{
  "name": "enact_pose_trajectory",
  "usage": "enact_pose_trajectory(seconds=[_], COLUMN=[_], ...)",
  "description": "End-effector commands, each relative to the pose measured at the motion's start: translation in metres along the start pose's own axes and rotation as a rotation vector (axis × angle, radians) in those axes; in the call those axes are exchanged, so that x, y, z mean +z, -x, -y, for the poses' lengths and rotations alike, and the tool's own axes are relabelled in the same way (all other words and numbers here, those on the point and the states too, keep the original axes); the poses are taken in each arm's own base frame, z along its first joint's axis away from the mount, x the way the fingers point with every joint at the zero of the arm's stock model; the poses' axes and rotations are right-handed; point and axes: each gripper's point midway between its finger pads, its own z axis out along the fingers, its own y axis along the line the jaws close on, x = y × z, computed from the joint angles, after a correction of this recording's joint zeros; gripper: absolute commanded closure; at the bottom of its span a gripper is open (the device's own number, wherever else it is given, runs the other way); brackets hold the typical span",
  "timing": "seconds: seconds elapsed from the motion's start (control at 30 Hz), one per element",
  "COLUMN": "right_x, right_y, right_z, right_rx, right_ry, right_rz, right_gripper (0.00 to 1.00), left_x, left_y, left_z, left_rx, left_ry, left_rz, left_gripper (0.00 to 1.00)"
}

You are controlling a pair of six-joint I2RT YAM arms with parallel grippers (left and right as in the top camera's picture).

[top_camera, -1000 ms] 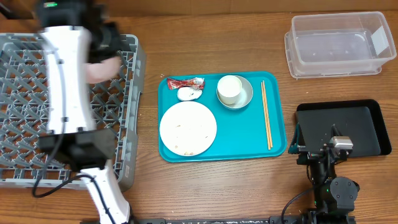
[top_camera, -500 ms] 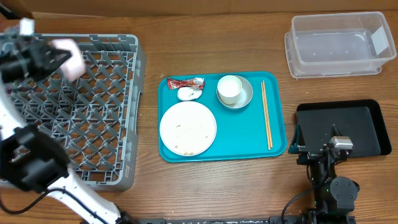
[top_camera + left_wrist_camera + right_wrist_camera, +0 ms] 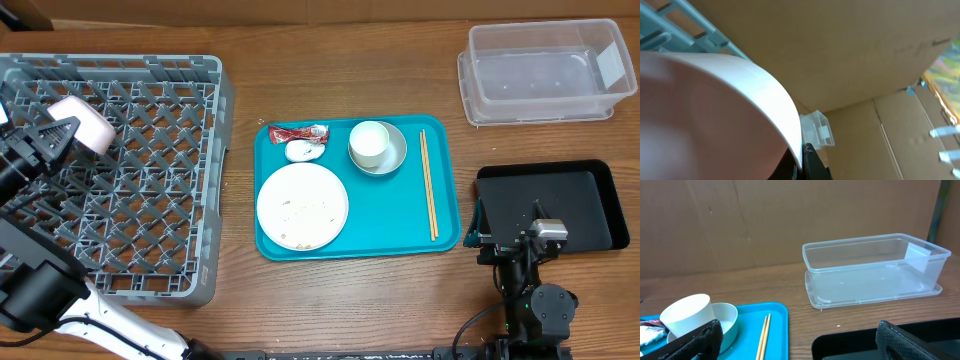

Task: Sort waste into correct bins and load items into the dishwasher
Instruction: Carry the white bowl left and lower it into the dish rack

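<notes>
My left gripper (image 3: 62,137) is shut on the rim of a white dish (image 3: 82,124) with a pinkish inside, held over the left part of the grey dishwasher rack (image 3: 165,180). In the left wrist view the dish (image 3: 740,90) fills the lower left of the frame, its edge pinched in the gripper (image 3: 802,152). On the teal tray (image 3: 395,215) lie a red wrapper (image 3: 298,132), a crumpled white scrap (image 3: 303,151), a large white plate (image 3: 302,206) with grains, a white cup (image 3: 369,140) in a grey-green bowl (image 3: 392,155), and chopsticks (image 3: 428,183). My right gripper (image 3: 515,232) (image 3: 800,347) stands open and empty.
A clear plastic tub (image 3: 545,72) (image 3: 875,270) stands at the back right. A shallow black tray (image 3: 560,200) lies at the front right, under my right arm. Cardboard walls close off the back of the table.
My left arm has swung left across the rack with the white dish, which now hangs over the rack's left part. The right arm and the tray's contents have not moved.
</notes>
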Motion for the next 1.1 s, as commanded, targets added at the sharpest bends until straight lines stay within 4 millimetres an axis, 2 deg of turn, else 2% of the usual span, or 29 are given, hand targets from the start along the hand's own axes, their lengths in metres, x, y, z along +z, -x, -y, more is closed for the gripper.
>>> enact_pose_trajectory(seconds=[0.0,0.23,0.33,0.43,0.7,0.87,1.07], right_x=[0.0,0.0,0.0,0.0,0.0,0.0,0.0], right_y=[-0.001,-0.001,-0.001,-0.001,-0.001,-0.001,-0.001], right_z=[0.002,0.002,0.002,0.002,0.002,0.002,0.002], right_rx=[-0.003,-0.003,-0.003,-0.003,-0.003,-0.003,-0.003], right_ry=[-0.011,-0.011,-0.011,-0.011,-0.011,-0.011,-0.011], right_rz=[0.009,0.008,0.009,0.009,0.009,0.009,0.009], right_gripper=[0.0,0.0,0.0,0.0,0.0,0.0,0.0], left_x=[0.016,0.033,0.036,0.036,0.026,0.023,0.019], left_y=[0.001,0.001,-0.002,-0.004,-0.002,-0.014,-0.021], left_z=[0.02,0.022,0.011,-0.004,-0.012,-0.036,-0.047], left_rx=[0.029,0.099,0.106,0.078,0.042,-0.013,-0.054], left_ry=[-0.086,-0.098,-0.038,0.05,0.097,0.219,0.247], left_rz=[-0.012,-0.046,-0.067,-0.085,-0.072,-0.105,-0.105], left_gripper=[0.96,0.96,0.96,0.96,0.96,0.96,0.94])
